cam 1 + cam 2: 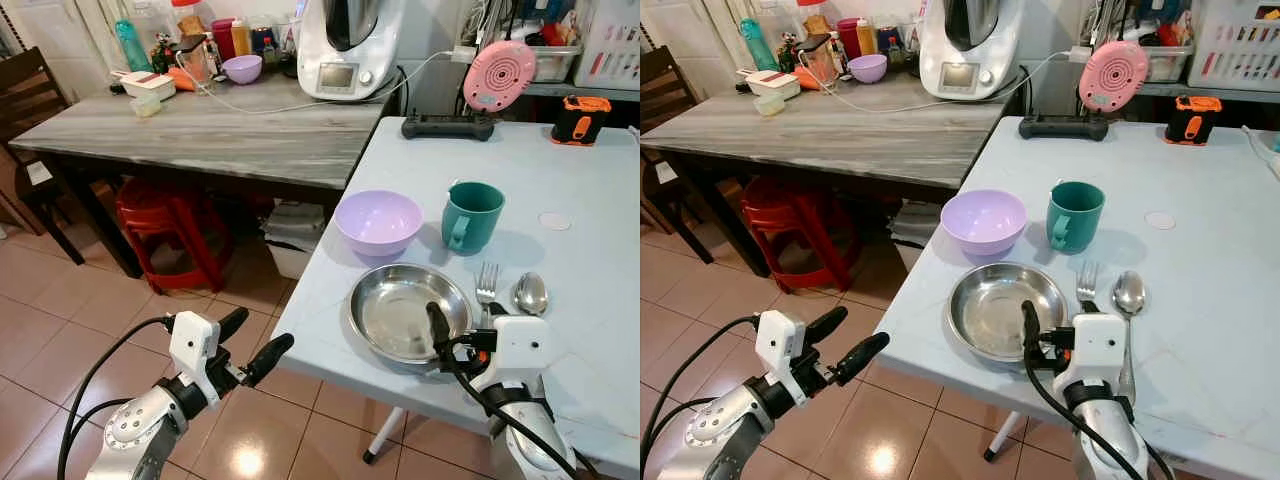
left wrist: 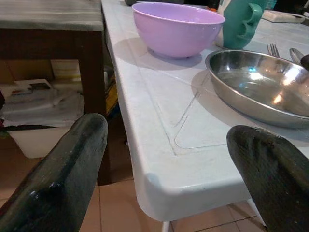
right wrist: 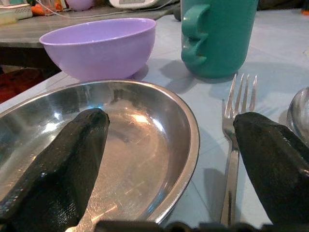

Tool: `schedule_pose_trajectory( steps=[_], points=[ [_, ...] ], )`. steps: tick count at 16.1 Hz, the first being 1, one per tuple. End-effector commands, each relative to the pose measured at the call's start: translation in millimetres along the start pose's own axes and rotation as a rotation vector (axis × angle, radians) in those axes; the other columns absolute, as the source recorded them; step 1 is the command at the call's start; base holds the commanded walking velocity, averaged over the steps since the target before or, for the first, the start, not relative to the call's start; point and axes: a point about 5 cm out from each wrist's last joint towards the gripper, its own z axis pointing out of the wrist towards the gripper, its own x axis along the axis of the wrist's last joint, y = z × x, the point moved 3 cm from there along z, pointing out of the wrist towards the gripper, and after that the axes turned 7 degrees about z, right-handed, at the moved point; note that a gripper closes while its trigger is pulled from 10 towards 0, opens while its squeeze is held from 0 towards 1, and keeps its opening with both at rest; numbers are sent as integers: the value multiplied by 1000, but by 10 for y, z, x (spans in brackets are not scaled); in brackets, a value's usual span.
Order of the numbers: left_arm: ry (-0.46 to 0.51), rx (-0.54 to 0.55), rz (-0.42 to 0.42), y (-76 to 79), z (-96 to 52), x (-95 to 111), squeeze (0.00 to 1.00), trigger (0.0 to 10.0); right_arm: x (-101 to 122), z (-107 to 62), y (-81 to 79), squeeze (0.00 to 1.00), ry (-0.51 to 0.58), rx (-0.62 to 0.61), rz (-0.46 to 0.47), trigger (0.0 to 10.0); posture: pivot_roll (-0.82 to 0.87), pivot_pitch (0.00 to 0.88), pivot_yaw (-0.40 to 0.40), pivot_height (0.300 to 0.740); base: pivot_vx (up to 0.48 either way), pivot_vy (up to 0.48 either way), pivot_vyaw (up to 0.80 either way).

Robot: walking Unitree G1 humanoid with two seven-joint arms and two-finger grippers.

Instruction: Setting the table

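Tableware sits near the front edge of a pale blue table (image 1: 600, 180): a steel plate (image 1: 400, 305) with a fork (image 1: 486, 282) and a spoon (image 1: 530, 293) just to its right, a lilac bowl (image 1: 378, 220) and a green mug (image 1: 470, 215) behind it. The right gripper (image 3: 171, 159) hangs low over the plate's right rim with its fingers spread wide, one above the plate and the other over the fork, gripping nothing. The left gripper (image 1: 252, 343), fingers also apart and empty, hovers over the tiled floor (image 1: 60, 300) off the table's front left corner
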Motion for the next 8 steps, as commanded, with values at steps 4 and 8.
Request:
schedule_pose_trajectory(
  steps=[4,8],
  points=[
    [5,-39,31,48,-3,22,0,10000,-61,26,5,0,-66,7,60,10000,-71,29,116,740,0,0,0],
    [2,-58,40,72,-1,4,0,10000,-34,88,-25,0,-77,28,97,2627,-70,29,116,740,0,0,0]
  ],
)
